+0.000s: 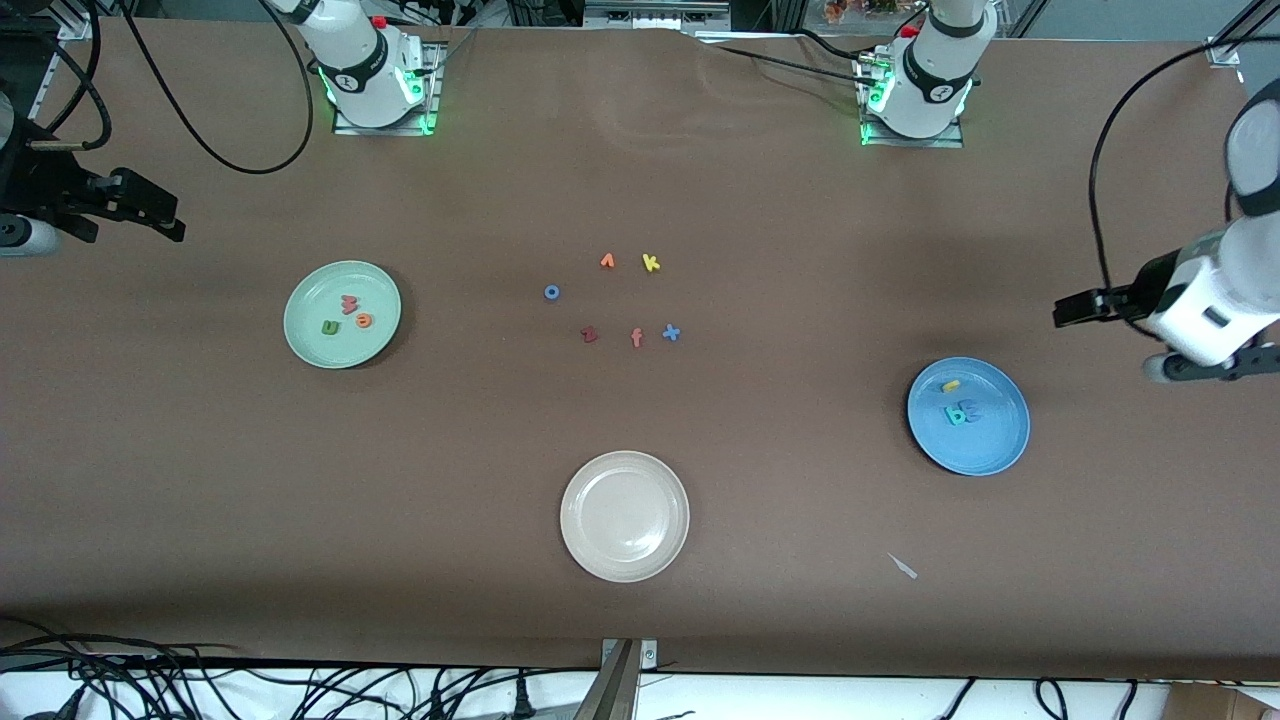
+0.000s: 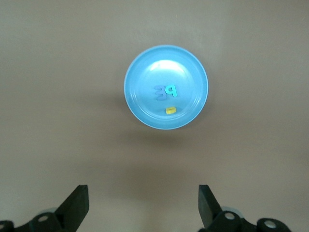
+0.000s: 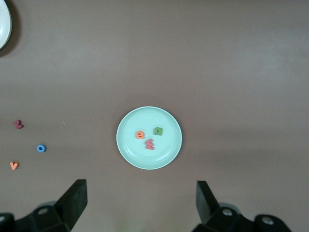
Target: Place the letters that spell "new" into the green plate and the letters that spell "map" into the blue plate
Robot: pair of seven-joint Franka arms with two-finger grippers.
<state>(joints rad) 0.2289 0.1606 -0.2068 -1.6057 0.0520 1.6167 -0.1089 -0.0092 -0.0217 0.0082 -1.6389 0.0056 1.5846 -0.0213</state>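
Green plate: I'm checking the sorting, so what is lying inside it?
The green plate holds three letters: a green n, an orange e and a salmon-red w. Nothing covers them.

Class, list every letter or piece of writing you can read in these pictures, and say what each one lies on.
"n", "e", "w": green n, orange e and red w, on the green plate.
"m", "b": blue m, teal b, and a yellow piece (too small to read), on the blue plate.
"o", "v", "k", "z", "f", "x": on the table.
No printed labels are readable.
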